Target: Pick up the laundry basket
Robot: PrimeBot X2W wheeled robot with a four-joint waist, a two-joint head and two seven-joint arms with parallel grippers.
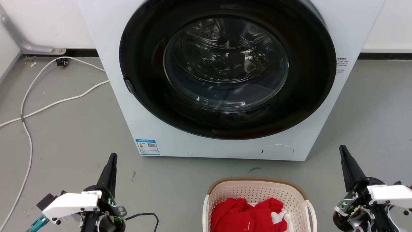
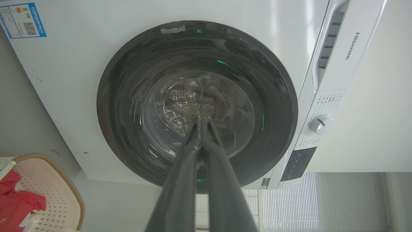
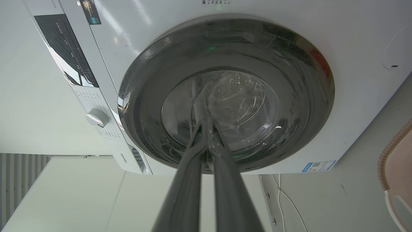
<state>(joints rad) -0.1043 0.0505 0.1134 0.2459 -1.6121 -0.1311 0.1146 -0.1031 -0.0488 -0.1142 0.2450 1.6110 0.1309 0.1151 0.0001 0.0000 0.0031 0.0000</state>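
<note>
The laundry basket (image 1: 257, 188), cream-white perforated plastic with a brown woven rim, stands on the floor at the bottom centre of the head view with red cloth (image 1: 248, 216) inside. Its corner also appears in the left wrist view (image 2: 61, 190) and its rim edge in the right wrist view (image 3: 391, 151). My left gripper (image 1: 112, 157) points up at the lower left, shut and empty, well left of the basket. My right gripper (image 1: 342, 148) is at the lower right, shut and empty, to the basket's right. Both wrist views show the fingers closed together (image 2: 201, 119) (image 3: 206, 124).
A white front-loading washing machine (image 1: 161, 129) with a dark round door (image 1: 225, 67) stands just behind the basket. White cables (image 1: 51, 103) trail over the grey floor at the left. A white wall runs behind.
</note>
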